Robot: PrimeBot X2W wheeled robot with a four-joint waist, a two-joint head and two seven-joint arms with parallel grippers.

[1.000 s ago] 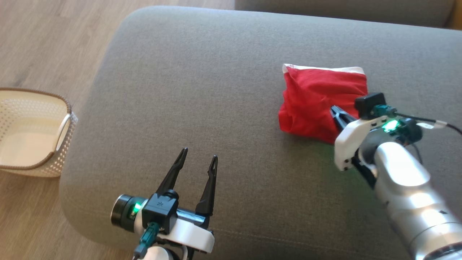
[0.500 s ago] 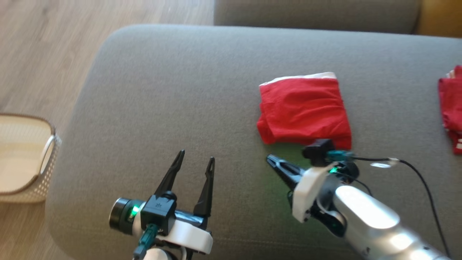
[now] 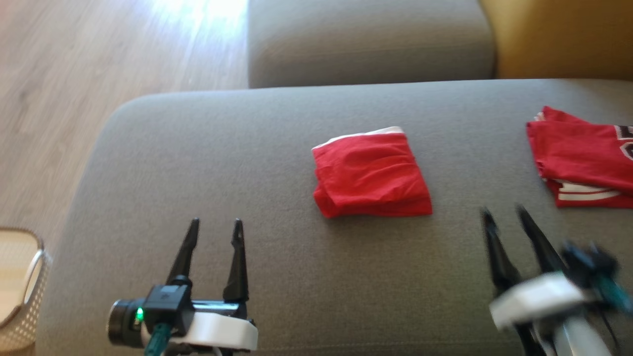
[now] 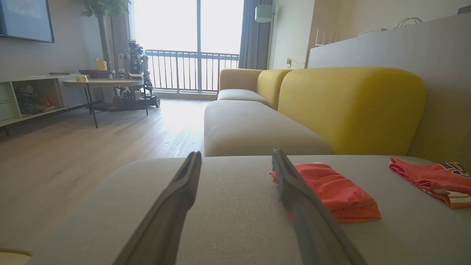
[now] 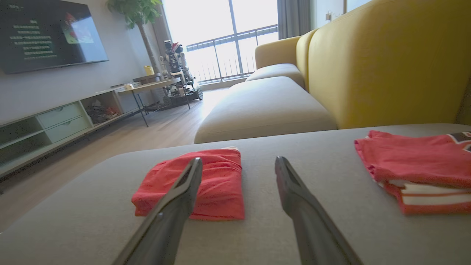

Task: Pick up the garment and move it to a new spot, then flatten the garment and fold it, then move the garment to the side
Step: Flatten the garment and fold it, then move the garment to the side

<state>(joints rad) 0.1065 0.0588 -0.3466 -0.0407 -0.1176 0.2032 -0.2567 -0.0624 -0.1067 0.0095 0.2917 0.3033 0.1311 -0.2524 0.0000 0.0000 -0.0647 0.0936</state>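
The garment, red with a white edge, lies folded into a small square on the grey sofa seat; it is also in the left wrist view and right wrist view. My right gripper is open, blurred, at the lower right, apart from the garment and to its right. My left gripper is open at the lower left, over bare cushion, nothing between its fingers.
A second red folded garment with white stripes lies at the seat's right end. A cream woven basket stands on the wooden floor at the left. A yellow backrest rises behind; another grey seat lies beyond.
My right gripper has let go of the garment, drawn back to the lower right and opened. The camera has swung, shifting the whole scene left and down and bringing the second garment into view.
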